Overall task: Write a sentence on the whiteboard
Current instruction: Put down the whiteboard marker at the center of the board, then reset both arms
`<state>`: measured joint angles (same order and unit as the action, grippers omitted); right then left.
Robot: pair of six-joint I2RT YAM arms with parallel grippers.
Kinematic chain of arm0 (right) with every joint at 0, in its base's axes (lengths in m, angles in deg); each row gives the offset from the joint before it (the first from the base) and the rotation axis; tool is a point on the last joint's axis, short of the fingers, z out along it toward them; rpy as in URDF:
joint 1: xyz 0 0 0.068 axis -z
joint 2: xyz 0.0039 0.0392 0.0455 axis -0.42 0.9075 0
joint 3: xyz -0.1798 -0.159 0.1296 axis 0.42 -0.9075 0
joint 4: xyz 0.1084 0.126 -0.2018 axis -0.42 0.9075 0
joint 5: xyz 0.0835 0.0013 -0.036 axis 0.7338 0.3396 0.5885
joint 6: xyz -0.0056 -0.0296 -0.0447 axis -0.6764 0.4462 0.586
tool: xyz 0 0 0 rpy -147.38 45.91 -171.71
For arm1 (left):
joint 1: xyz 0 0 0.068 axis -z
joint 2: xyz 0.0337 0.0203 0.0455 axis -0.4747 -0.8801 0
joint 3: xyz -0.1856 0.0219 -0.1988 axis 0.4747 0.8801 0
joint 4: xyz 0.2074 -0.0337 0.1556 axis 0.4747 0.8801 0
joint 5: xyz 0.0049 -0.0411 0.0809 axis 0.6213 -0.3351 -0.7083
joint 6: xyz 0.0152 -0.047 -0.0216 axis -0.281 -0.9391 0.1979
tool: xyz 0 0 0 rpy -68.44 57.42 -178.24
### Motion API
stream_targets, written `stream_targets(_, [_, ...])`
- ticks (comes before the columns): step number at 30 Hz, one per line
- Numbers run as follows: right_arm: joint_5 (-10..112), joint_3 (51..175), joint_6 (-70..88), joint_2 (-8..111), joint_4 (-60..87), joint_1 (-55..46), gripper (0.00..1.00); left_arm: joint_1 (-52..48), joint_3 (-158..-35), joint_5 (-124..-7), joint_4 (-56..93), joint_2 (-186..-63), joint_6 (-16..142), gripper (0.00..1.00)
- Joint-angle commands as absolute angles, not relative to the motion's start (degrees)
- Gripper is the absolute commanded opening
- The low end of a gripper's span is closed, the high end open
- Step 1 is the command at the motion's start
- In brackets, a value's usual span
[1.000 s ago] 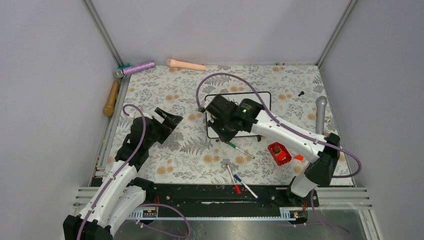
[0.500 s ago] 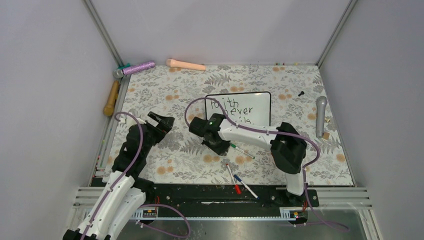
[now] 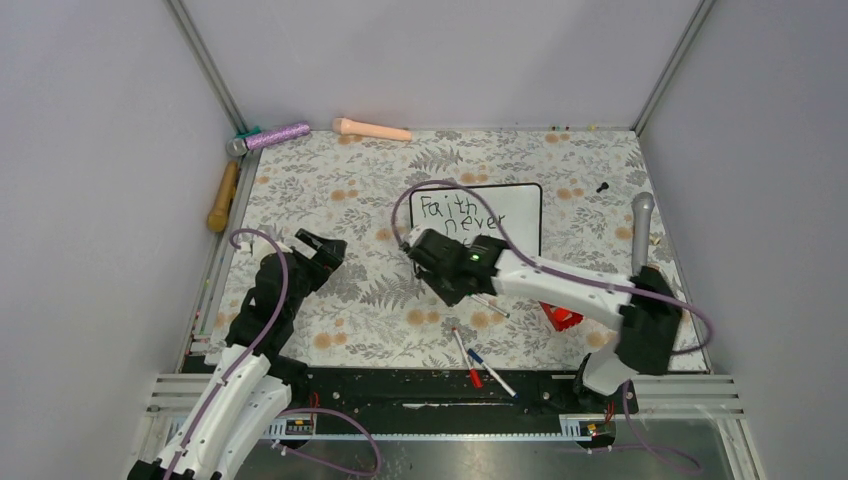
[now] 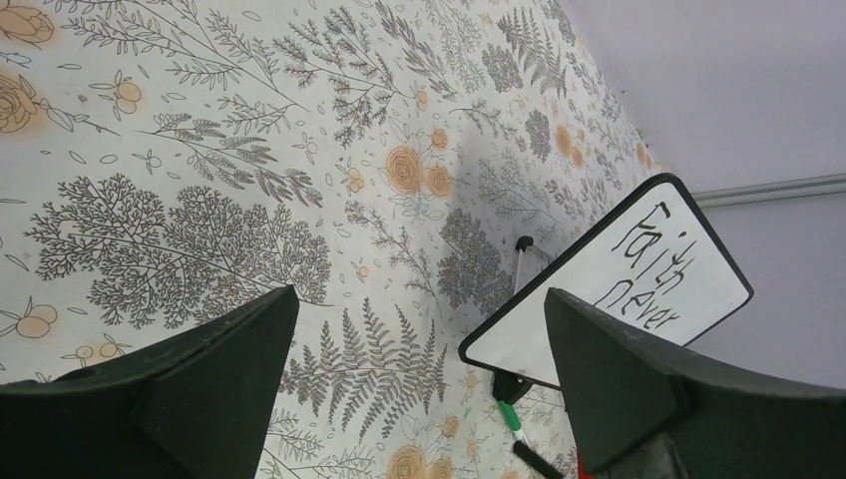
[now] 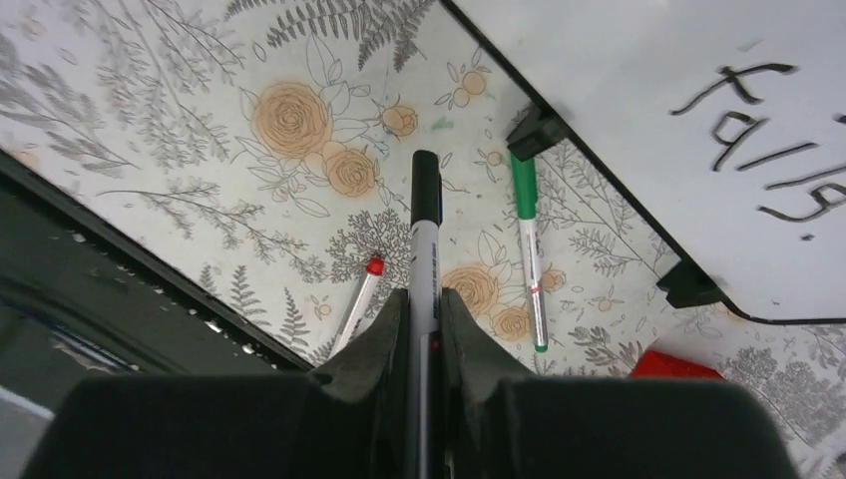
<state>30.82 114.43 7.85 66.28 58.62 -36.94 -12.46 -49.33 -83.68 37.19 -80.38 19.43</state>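
**Whiteboard and sentence.** The whiteboard (image 3: 518,203) stands on its feet at the middle of the floral cloth (image 3: 330,180), toward the far side and tilted back. The sentence (image 3: 460,215) is in black. From above, "Faith" and "never" read clearly, and the right arm hides the line below them. The right wrist view shows strokes of that lowest line (image 5: 768,150) on the whiteboard (image 5: 619,90).

**Right gripper.** The right gripper (image 3: 447,277) hangs over the cloth just off the board's near left corner, clear of the writing surface. Its fingers are pressed onto a black marker (image 5: 425,249), which they pinch along its white barrel. The marker's black end points out over the cloth beside one foot (image 5: 536,132). Whether that end is a cap or a bare tip cannot be told. A green marker (image 5: 529,249) lies just beside, and a red-capped marker (image 5: 360,296) lies nearer the table edge.

**Left gripper.** The left gripper (image 3: 322,250) sits well apart to the left with its fingers spread wide, holding nothing. Its camera looks across the cloth at the whiteboard (image 4: 559,319).

**Step in hand (judged).** The writing looks complete and the pen is off the board, so this is probably the close of the task. The next move calls for setting the marker down on bare cloth, clear of the board's feet and the loose pens. The fingers should part only once the marker is low.
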Motion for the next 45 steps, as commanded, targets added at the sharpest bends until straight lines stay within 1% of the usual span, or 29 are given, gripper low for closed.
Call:
stream_targets(1, [32.15, 102.15, 4.17, 53.19, 36.13, -35.57, 0.00, -12.74, -49.79, -83.87, 33.64, -79.54, 21.20, 0.95])
stream_targets(4, [37.35, 92.78, -0.01, 50.38, 21.70, -34.59, 0.00, -12.70, -49.10, -82.18, 32.27, -79.61, 21.24, 0.95])
stream_targets(11, [40.13, 81.51, -11.84, 53.80, -1.34, -33.02, 0.00, -12.70, -49.09, -80.64, 32.22, -79.89, 22.03, 0.96])
stream_targets(12, [40.41, 80.37, -13.38, 54.42, -3.79, -32.55, 0.03, -12.70, -49.14, -80.55, 32.23, -80.02, 22.19, 0.96])
stream_targets(13, [40.48, 79.41, -14.94, 54.88, -5.75, -32.11, 0.11, -12.70, -49.29, -80.28, 32.35, -80.05, 22.28, 0.96])
stream_targets(17, [40.03, 76.48, -18.20, 53.69, -7.62, -30.16, 0.59, -12.70, -49.88, -79.82, 33.01, -80.32, 23.30, 0.96])
stream_targets(18, [39.29, 75.86, -18.25, 52.42, -7.10, -29.87, 0.69, -12.71, -49.99, -79.67, 32.95, -80.34, 23.95, 0.96])
stream_targets(20, [36.55, 75.19, -16.99, 49.50, -3.58, -29.67, 0.85, -12.70, -50.19, -79.24, 32.57, -80.20, 25.97, 0.98])
stream_targets(22, [33.23, 75.22, -15.04, 46.04, 1.20, -29.66, 0.91, -12.71, -49.97, -79.43, 31.98, -80.21, 27.12, 0.99])
stream_targets(26, [25.15, 74.39, -9.84, 37.36, 8.58, -29.25, 0.93, -12.74, -49.52, -79.08, 29.53, -81.47, 29.93, 0.99])
stream_targets(30, [16.55, 70.45, -5.05, 25.92, 10.52, -27.59, 0.92, -12.62, -48.43, -80.25, 25.49, -83.01, 33.51, 0.99])
stream_targets(32, [12.74, 68.51, -3.73, 21.73, 11.81, -25.55, 0.92, -12.65, -46.85, -80.98, 21.58, -82.56, 36.49, 0.99])
stream_targets(37, [4.06, 64.28, -4.18, 14.24, 17.49, -19.33, 0.91, -12.36, -40.66, -87.47, 12.16, -78.74, 40.16, 0.99])
stream_targets(41, [-2.94, 59.41, -5.86, 9.86, 14.50, -15.51, 0.90, -11.50, -37.19, -94.47, 4.62, -80.49, 46.81, 0.99])
stream_targets(45, [-9.93, 54.35, 2.04, 9.70, 2.05, -11.92, 0.90, -10.60, -35.70, -99.16, -8.27, -87.28, 55.91, 0.99])
